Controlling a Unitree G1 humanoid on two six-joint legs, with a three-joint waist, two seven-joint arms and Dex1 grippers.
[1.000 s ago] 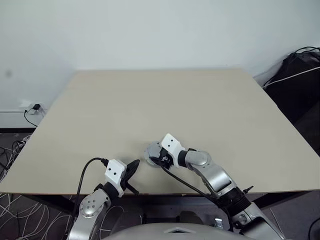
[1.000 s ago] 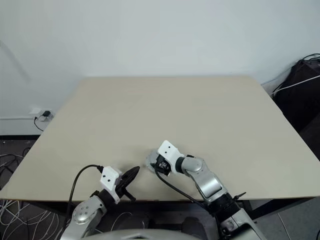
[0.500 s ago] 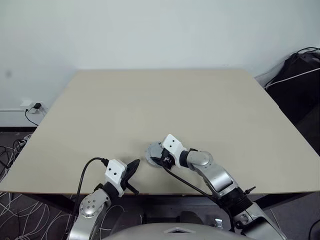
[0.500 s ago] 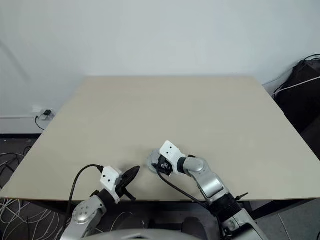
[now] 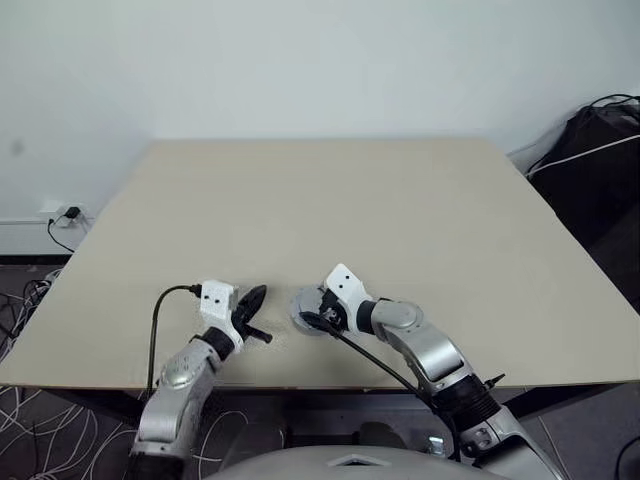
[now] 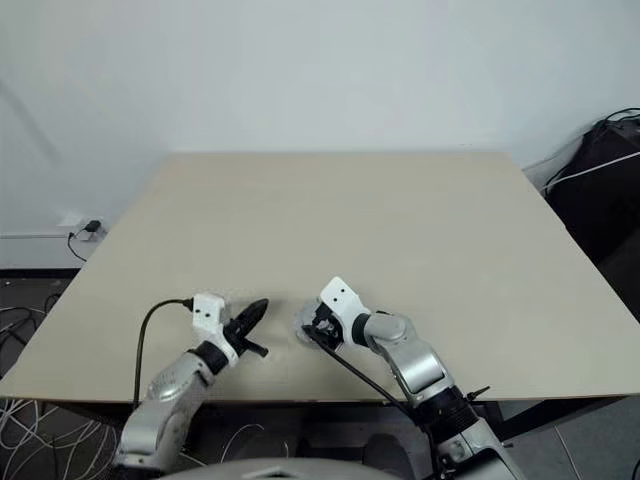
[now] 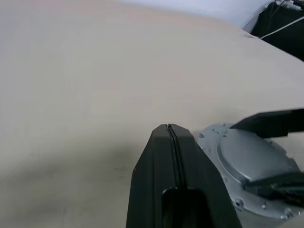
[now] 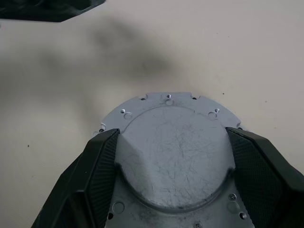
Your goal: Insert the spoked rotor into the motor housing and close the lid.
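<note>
Behind the table (image 5: 400, 200) rises a plain white wall, with a dark bag and cables off its right corner and loose wires on the floor at its left. The beige tabletop is bare apart from one part near the front edge: a round silver-grey metal disc, the lid (image 8: 173, 152), lying flat on the surface with its smooth, finely scratched back facing up. A flanged rim with small screw holes runs around it.

The right gripper (image 8: 173, 187) reaches in from the right and straddles this disc. Its two black fingers (image 8: 102, 175) stand wide apart, one on each side of the raised round centre, pressed close against its edge. From the wrist view they appear to clasp the disc, though whether they truly bear on it or only bracket it is hard to judge.

The left gripper (image 5: 252, 298) sits just left of the lid, above the table near the front edge, its tip pointing forward and to the right, past the disc and apart from it. Its fingers are pressed together with only a thin seam between them, and nothing is between them. A black cable loops from its white wrist block back over the table edge.
</note>
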